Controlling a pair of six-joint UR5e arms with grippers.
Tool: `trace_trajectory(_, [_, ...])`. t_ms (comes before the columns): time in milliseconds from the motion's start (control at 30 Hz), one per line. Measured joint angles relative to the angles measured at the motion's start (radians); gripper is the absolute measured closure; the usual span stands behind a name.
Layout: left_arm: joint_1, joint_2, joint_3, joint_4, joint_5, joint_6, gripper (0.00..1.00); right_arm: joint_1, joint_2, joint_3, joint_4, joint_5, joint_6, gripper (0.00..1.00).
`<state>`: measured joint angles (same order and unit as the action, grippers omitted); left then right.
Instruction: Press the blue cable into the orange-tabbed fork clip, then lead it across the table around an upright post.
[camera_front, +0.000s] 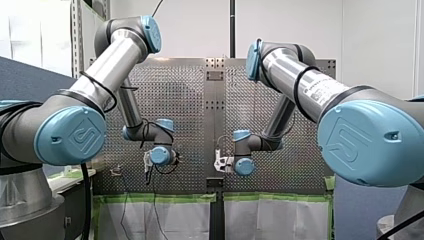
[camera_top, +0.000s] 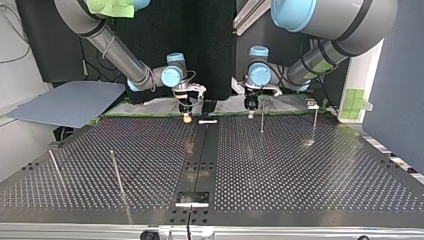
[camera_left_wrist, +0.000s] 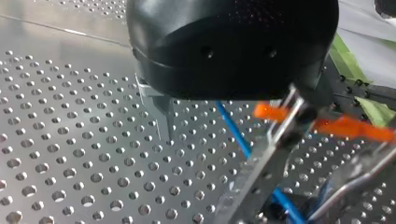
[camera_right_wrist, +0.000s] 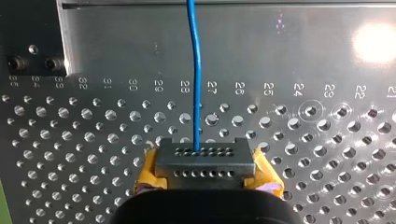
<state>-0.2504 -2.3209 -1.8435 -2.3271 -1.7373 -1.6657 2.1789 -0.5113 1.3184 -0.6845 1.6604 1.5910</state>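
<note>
Along the table's (camera_top: 300, 200) far edge in the top view, my right gripper (camera_right_wrist: 205, 161) has its yellow pads (camera_right_wrist: 148, 173) clamped on the blue cable (camera_right_wrist: 196, 70), which runs straight ahead of it. My left gripper (camera_left_wrist: 233, 123) stands with jaws wide, the cable passing between them and under the orange-tabbed fork clip (camera_left_wrist: 270, 112); whether it is seated I cannot tell. Pressing seems the step in hand; leading it around an upright post (camera_top: 261, 117) is all left to do
</note>
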Motion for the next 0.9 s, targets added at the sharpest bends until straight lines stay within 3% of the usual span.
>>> trace_trajectory(567, [-0.001, 0.000, 0.006, -0.028, -0.013, 0.031, 0.00, 0.000, 0.001, 0.000, 0.002, -0.002, 0.000, 1.00])
trace_trajectory(633, [-0.002, 0.000, 0.006, -0.027, -0.015, 0.035, 0.05, 0.000, 0.001, 0.000, 0.002, -0.002, 0.000, 1.00])
trace_trajectory(700, [-0.002, 0.000, 0.006, -0.026, -0.016, 0.040, 0.20, 0.000, 0.001, 0.000, 0.002, -0.003, 0.000, 1.00])
trace_trajectory(733, [-0.002, 0.000, 0.006, -0.026, -0.017, 0.045, 0.20, 0.000, 0.001, 0.000, 0.002, -0.003, 0.000, 1.00])
trace_trajectory(800, [-0.002, 0.000, 0.006, -0.025, -0.018, 0.052, 0.36, 0.000, 0.002, 0.000, 0.002, -0.003, 0.000, 1.00])
trace_trajectory(833, [-0.002, 0.000, 0.006, -0.025, -0.020, 0.056, 0.36, 0.000, 0.002, 0.000, 0.002, -0.003, 0.000, 1.00])
trace_trajectory(867, [-0.002, 0.000, 0.006, -0.025, -0.022, 0.058, 0.44, 0.000, 0.002, 0.000, 0.002, -0.003, 0.000, 1.00])
trace_trajectory(900, [-0.003, 0.000, 0.006, -0.025, -0.025, 0.060, 0.60, 0.000, 0.002, 0.000, 0.002, -0.003, 0.000, 1.00])
